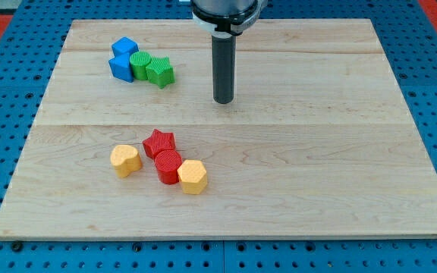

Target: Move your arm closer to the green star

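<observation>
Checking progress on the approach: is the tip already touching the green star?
No: my tip stands on bare wood to the view's right of the green star, with a clear gap between them.

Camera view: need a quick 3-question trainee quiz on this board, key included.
1. True or false: my tip touches the green star.
2. Which block lies nearest the view's bottom? A) blue cube B) yellow hexagon C) red star
3. Fill in: the yellow heart sits at the view's ____ of the red cylinder.

Key: 1 false, the tip stands apart, to the star's right in the view. 2 B. 3 left.
</observation>
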